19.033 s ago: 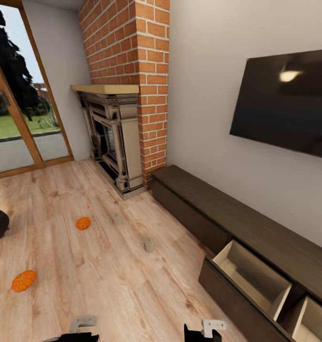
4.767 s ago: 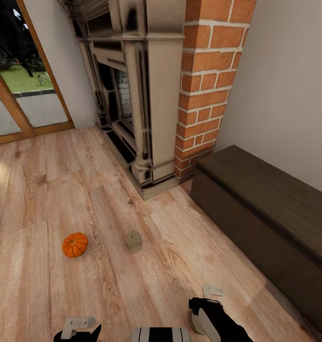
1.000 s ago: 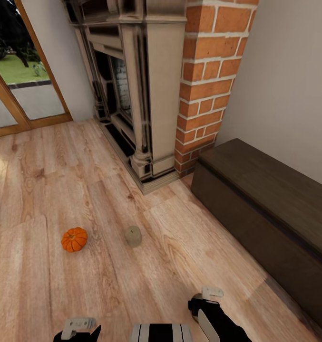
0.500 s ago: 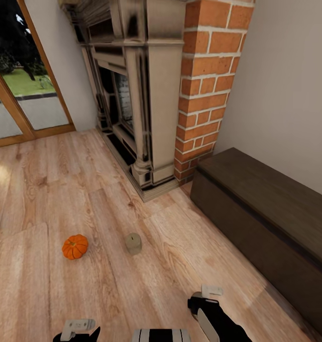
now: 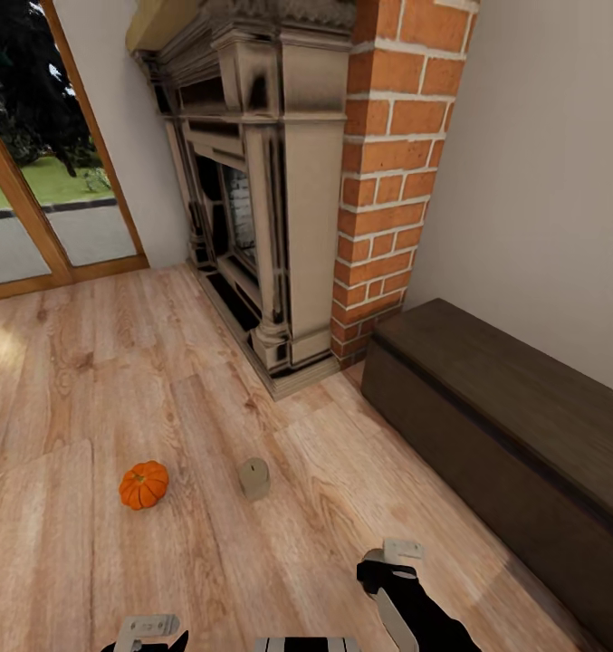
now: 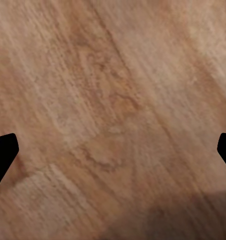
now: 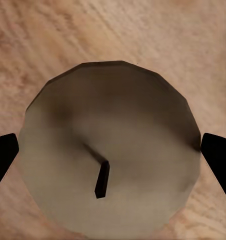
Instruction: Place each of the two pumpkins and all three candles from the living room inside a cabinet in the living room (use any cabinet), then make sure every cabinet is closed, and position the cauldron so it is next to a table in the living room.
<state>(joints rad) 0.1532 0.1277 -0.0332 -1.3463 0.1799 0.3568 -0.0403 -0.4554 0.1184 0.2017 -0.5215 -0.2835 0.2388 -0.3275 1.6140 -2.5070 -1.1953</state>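
While the head cam is angled down over the plank floor (image 5: 89,380), the big stuff is seen first: brick chimney (image 5: 397,163) w/ a pale carved fireplace (image 5: 261,217) set against it, glass door w/ wood frame (image 5: 34,217) at far left, pale wall on the right. The cabinet (image 5: 505,426) is laid along that wall, just beside the brick; drawer fronts in view are shut flush.

On the floor, one pumpkin (image 5: 144,484) is seen upright, stem up, well apart from the cabinet. A candle (image 5: 254,478) is stood near it, between pumpkin and cabinet, not touching either.

Right gripper (image 5: 385,570) is seen at the bottom of the head view, low over the floor. A second candle (image 7: 110,150) is framed by the R wrist cam, top face and dark wick (image 7: 101,179) visible, w/ both black fingertips (image 7: 3,157) at its two sides. Jaws are held apart around it; the wax is gripped, candle is being lifted off the floor.

Left gripper (image 6: 113,150) is seen over bare planks, jaws spread wide, nothing between them. In the head view only its pale bracket is shown at the bottom edge.
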